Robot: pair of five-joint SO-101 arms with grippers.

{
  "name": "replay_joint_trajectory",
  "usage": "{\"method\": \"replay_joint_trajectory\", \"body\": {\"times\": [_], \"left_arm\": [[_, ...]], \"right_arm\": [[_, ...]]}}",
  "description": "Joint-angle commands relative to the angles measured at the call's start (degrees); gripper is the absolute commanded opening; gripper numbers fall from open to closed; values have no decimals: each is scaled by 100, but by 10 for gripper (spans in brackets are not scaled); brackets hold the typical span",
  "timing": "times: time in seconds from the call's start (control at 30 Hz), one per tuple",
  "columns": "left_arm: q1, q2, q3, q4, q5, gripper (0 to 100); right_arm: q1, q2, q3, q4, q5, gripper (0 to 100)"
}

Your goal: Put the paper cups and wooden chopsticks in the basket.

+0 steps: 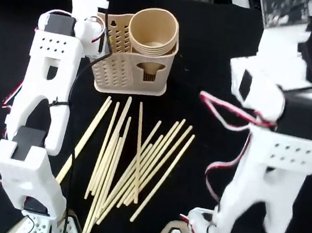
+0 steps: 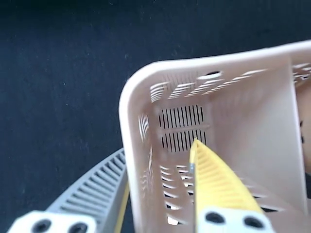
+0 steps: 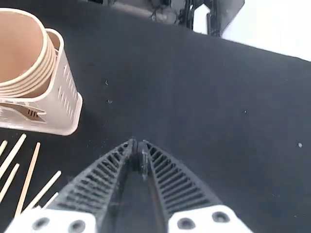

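At the basket (image 2: 252,126) wall, left jaws parted astride it, right jaws closed, empty.

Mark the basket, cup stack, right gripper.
basket (image 1: 118,75), high view, perforated front wall.
cup stack (image 1: 154,29), high view, inside of top cup.
right gripper (image 3: 137,147), right wrist view, between its shut fingertips.

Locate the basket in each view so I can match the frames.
High view: the basket sits at top centre, just beyond the scattered chopsticks.
Left wrist view: seen close up from above, its rim curving around an empty slotted compartment.
Right wrist view: one corner on the black table.
Shared landmark: the stacked paper cups in the basket, also in the right wrist view.
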Motion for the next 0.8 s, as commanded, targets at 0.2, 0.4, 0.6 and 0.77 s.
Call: {"method": "replay_joint_trajectory", "body": {"times": [0.2, 0.4, 0.6, 0.77], "left_arm": [[-101, -79, -637, -18, 44, 191], [-101, -79, -752, -26, 44, 192], [-127, -88, -804, -18, 44, 192], [-374, -281, -1288, 185, 53, 192]], "right_arm": [[-9, -2018, 5121, -3015, -9, 12], [-26, -2264, 6809, -4211, -9, 12], [-26, -2299, 7943, -5099, -53, 12], [-35, -2299, 9103, -6444, -158, 12]]}}
